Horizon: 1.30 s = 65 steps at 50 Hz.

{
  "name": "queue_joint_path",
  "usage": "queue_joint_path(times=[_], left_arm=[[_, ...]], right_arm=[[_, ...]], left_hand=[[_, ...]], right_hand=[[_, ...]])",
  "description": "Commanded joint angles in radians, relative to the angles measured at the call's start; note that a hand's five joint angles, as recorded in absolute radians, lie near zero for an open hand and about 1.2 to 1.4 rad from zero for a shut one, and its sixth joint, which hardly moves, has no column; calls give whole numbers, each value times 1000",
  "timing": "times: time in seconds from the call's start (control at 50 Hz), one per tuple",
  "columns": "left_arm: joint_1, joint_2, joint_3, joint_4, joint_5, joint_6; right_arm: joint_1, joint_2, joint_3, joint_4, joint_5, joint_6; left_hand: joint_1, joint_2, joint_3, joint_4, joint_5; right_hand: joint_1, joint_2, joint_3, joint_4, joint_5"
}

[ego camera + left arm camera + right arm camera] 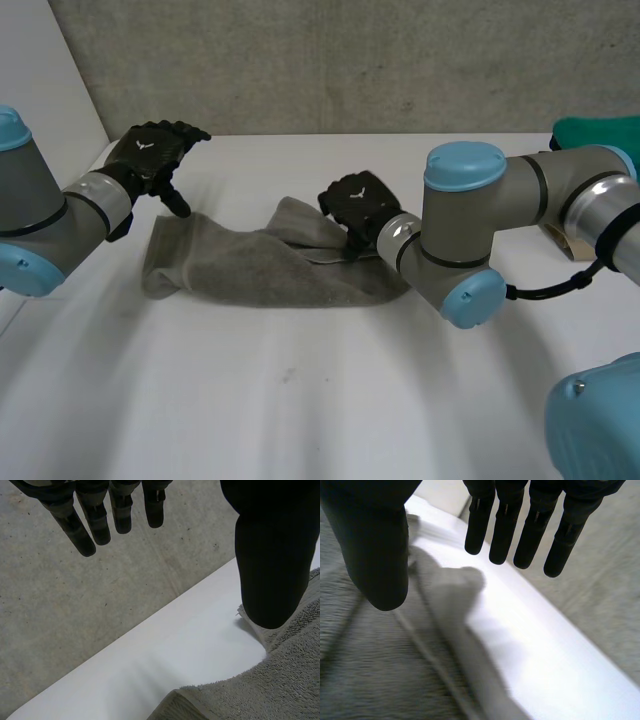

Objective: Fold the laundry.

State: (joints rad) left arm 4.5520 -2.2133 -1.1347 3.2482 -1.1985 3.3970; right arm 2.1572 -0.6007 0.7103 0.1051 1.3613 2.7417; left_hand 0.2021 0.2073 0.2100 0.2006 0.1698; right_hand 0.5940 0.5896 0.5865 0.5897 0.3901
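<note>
My right arm [600, 420] crowds the near right corner of the table [300, 400], its elbow bent across so that the right hand [358, 205] sits over the towel [250, 265]. The grey towel lies crumpled in a long strip across the middle of the table, closer to the far edge than the near one. Its left end is near the left edge, and a rumpled ridge stands up just beside the right hand. The left hand [155, 150] hangs over that left end.

Both hands are released: fingers straight, thumbs apart, nothing between them. I judge the fold has hardly begun. This is the step of getting hold, with the towel not yet spread flat. The next move, as I read it, calls for each hand to come down on an end or corner and pinch it. The strip then wants pulling out flat before any fold.

The left wrist view adds detail the head view is too far off to give. The thumb [272, 570] is poised right at a towel corner, though I cannot tell whether it touches, and the fingers [100, 525] stand against the concrete wall [75, 605]. The right wrist view shows the ridge [450, 590] lying below the gap between that hand's thumb and fingers. The head view gives me the lie of the whole strip, and a green thing [600, 130] at the far right corner.
</note>
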Motion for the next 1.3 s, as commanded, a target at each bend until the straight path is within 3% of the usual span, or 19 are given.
queue_joint_path(times=[0.02, 0.28, 0.44, 0.5, 0.54, 0.56, 0.68, 0.84, 0.92, 1.08, 1.2, 1.3], left_arm=[[7, 10, 1, -5, -3, -5], [5, 86, -17, -48, -4, -19], [15, 99, -28, -48, 0, -24], [21, 93, -23, -48, 2, -24], [25, 89, -20, -48, 0, -24], [25, 89, -19, -48, 0, -24], [27, 83, -17, -48, 2, -19], [15, -19, 78, -59, -3, -15], [-7, -112, 171, -169, 0, -10], [-74, -262, 335, -454, 22, 56], [-136, -299, 343, -496, 74, 61], [-171, -289, 349, -492, 68, -13]], right_arm=[[-19, -11, 23, -99, 111, -48], [-53, 202, -248, 79, 133, -74], [-66, 271, -330, 143, 111, 6], [-66, 266, -325, 142, 93, 39], [-62, 253, -325, 148, 87, 46], [-60, 242, -322, 151, 87, 52], [-62, 29, -184, 165, 70, 85], [-33, -324, 61, 27, 15, 75], [-11, -468, 127, 5, -5, 88], [3, -639, 190, -8, -60, 217], [6, -666, 205, -44, -53, 273], [-8, -646, 193, -74, -19, 296]], left_hand=[[-28, -33, -36, -26, -170], [-28, -33, -36, -26, -170], [-28, -33, -36, -26, -170], [-28, -33, -36, -26, -170], [-28, -33, -36, -26, -170], [-28, -33, -36, -26, -170], [-28, -33, -36, -26, -170], [-28, -33, -36, -26, -170], [-28, -33, -36, -26, -170], [-28, -33, -36, -26, -170], [-28, -33, -36, -26, -170], [1013, 1008, 1005, 1014, 871]], right_hand=[[56, 61, 64, 60, 85], [47, 52, 55, 52, 77], [50, 55, 58, 55, 80], [331, 335, 338, 335, 360], [800, 804, 807, 804, 829], [802, 807, 810, 807, 832], [802, 807, 810, 807, 832], [802, 807, 810, 807, 832], [802, 807, 810, 807, 832], [802, 807, 810, 807, 832], [802, 807, 810, 807, 832], [802, 807, 810, 807, 832]])
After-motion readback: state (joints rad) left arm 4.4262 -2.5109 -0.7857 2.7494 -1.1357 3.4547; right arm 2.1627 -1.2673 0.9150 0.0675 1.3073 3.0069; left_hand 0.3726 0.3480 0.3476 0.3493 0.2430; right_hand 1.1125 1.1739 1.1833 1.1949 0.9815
